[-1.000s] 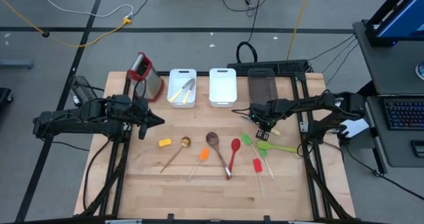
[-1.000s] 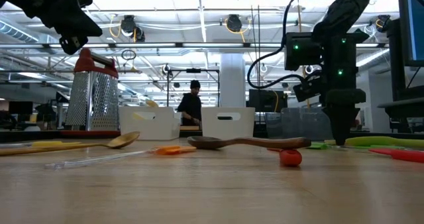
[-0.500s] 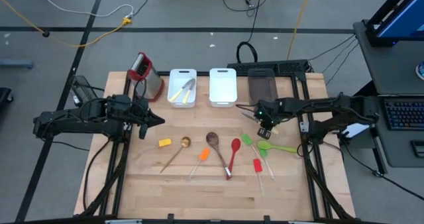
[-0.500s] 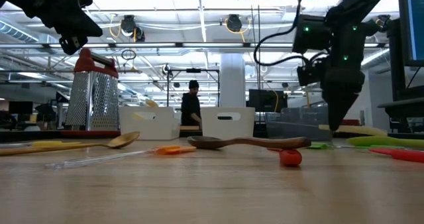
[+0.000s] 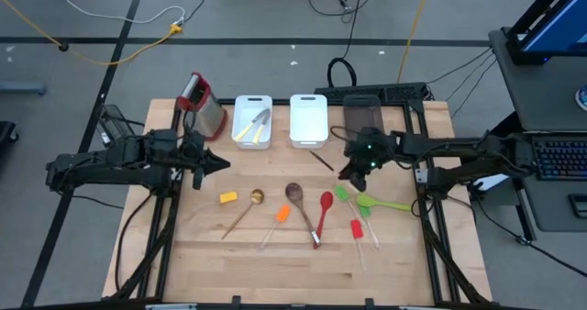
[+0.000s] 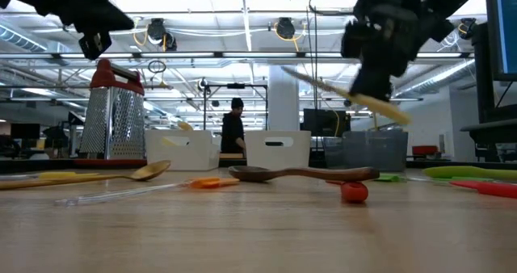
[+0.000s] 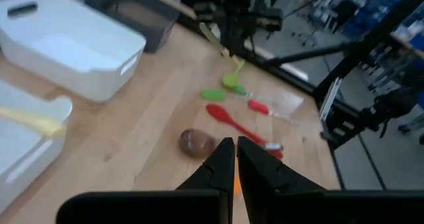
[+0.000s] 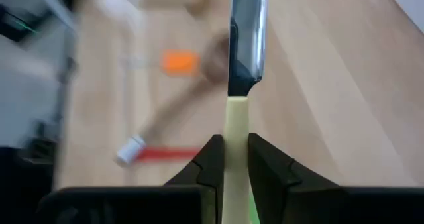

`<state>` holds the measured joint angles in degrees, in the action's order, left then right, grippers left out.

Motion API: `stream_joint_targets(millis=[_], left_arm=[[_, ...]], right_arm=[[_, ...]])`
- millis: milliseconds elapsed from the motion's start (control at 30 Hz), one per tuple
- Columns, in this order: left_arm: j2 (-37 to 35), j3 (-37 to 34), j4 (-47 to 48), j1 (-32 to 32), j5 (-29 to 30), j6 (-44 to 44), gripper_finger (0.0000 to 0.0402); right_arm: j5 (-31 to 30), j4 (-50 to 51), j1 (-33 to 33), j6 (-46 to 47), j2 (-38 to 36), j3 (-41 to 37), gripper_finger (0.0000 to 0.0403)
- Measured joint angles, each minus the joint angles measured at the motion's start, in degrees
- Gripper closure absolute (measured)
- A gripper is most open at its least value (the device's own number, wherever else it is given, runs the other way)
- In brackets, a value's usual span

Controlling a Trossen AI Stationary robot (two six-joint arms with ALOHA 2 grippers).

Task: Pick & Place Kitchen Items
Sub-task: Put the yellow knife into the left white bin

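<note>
My right gripper (image 5: 347, 171) hangs above the table's right half, shut on a knife with a pale yellow handle and a metal blade (image 5: 321, 160). My left gripper (image 5: 220, 166) waits shut and empty over the table's left side, also shown in its wrist view (image 7: 235, 159). On the wood lie a yellow spatula (image 5: 227, 197), a wooden spoon (image 5: 243, 214), an orange spatula (image 5: 280, 216), a dark wooden spoon (image 5: 295, 195), a red spoon (image 5: 324, 209), a green spatula (image 5: 341, 193), a lime spoon (image 5: 381, 203) and a red spatula (image 5: 356, 228). My right gripper pinches the knife's pale handle (image 8: 236, 128) between its two fingers (image 8: 212, 159), which slant down toward the table's left. The blade (image 8: 246, 38) sticks out ahead of the fingers. The knife is lifted clear and tilted, its blade end (image 6: 311, 79) higher than its handle end (image 6: 394, 114).
Along the far edge stand a steel grater with a red handle (image 5: 202, 104), a white bin (image 5: 252, 119) with utensils in it, a second white bin (image 5: 308, 117) and a dark grey bin (image 5: 363, 117). A person stands in the room beyond the table (image 6: 234, 132).
My right gripper has risen from the table and tipped from pointing down to slanting toward the table's left, staying shut. The knife has come up with it, lifted clear of the wood, its blade now reaching out toward the left.
</note>
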<state>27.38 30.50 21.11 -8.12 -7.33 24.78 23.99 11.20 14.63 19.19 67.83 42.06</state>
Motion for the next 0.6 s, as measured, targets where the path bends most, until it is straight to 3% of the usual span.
stream_joint_targets(millis=[133, 333, 600], left_arm=[[0.0, 0.0, -4.8, 0.0, 1.2, -0.3, 0.0380], [1.8, 0.0, -12.0, 0.0, 2.9, -0.3, 0.0380], [12.7, 0.0, -25.0, 0.9, 2.9, 2.4, 0.0380]], right_arm=[[3.3, -10.7, 0.0, 3.1, 0.0, 0.0, 0.0365], [3.3, -24.2, 0.0, 6.0, 0.0, 0.0, 0.0365], [3.2, -36.5, -0.1, 9.0, 0.3, 0.1, 0.0365]])
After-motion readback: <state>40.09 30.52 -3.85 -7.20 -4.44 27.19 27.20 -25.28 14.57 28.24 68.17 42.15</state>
